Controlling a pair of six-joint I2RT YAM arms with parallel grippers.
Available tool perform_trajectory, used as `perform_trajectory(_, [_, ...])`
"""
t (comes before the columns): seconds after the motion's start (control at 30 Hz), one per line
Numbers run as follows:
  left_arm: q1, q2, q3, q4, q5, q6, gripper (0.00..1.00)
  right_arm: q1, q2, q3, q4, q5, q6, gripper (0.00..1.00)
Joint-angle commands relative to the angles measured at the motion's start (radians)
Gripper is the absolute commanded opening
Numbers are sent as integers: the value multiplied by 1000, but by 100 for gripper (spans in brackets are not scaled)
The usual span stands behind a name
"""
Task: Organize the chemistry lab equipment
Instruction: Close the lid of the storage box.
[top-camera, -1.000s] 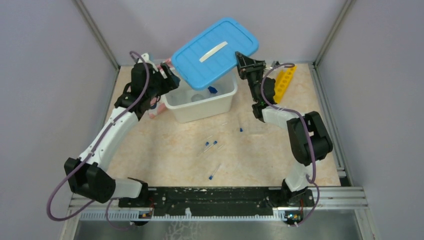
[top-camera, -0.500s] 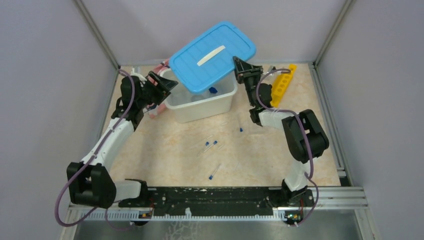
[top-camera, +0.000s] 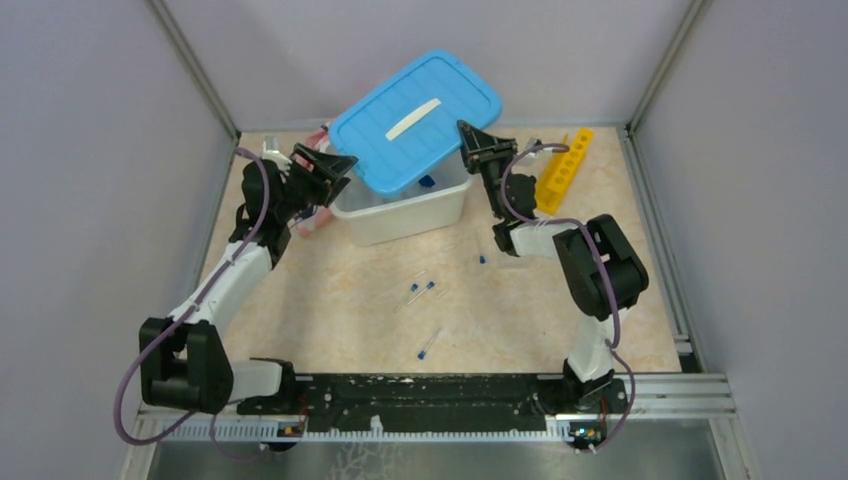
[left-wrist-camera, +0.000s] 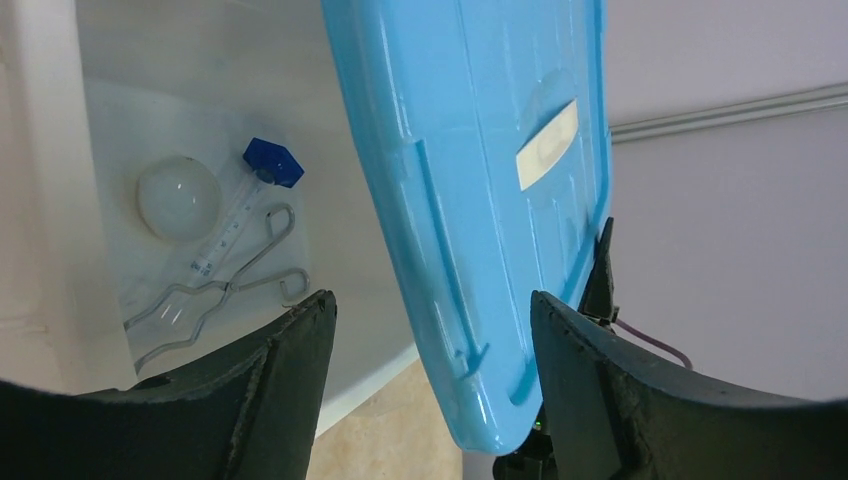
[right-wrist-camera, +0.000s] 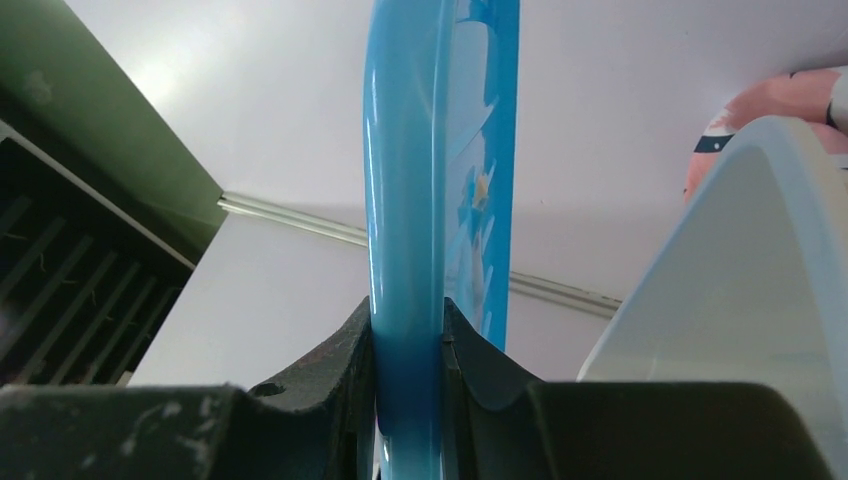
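Right hand (right-wrist-camera: 408, 335) clamps the blue lid (top-camera: 415, 120) over the white bin (top-camera: 405, 222); left hand (left-wrist-camera: 430, 305) gapes empty. Next, probably: set the lid on the bin.

Overhead plus wrist close-ups (shared lid (top-camera: 430, 100))

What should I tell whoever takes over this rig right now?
Right gripper: shut on the blue lid edge, holding it tilted over the white bin.
Left gripper: open at the lid's opposite edge.
Done: ball, tongs and one capped tube are in the bin.
To do: four loose tubes on the table, yellow rack at the far right; lid not seated.
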Motion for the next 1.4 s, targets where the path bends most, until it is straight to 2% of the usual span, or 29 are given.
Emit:
perform_trajectory(0.0, [10, 45, 23, 72, 35, -44, 76, 21, 2, 14, 159, -17, 32, 0])
perform_trajectory(0.27, [12, 121, 12, 202, 85, -85, 72, 43, 7, 8, 166, -33, 38, 0])
perform_trajectory(0.37, [15, 145, 21, 257, 114, -99, 65, 50, 16, 5, 170, -43, 39, 0])
perform_trajectory(0.47, [21, 165, 41, 289, 147, -101, 52, 56, 30, 4, 176, -52, 39, 0])
perform_trajectory(0.63, [35, 189, 29, 387, 209, -123, 22, 61, 56, -2, 199, -61, 47, 0])
perform_trajectory(0.73, [54, 201, 6, 444, 234, -133, 7, 60, 60, -17, 207, -71, 38, 9])
perform_trajectory(0.8, [71, 210, -3, 477, 256, -133, 0, 58, 58, -27, 215, -88, 28, 17])
perform_trajectory(1.1, [183, 216, 28, 432, 344, -60, 0, 43, -24, -117, 159, -146, -38, 38])
perform_trajectory(1.37, [234, 335, 93, 479, 524, -81, 0, 6, -86, -201, 138, -205, -71, 41])
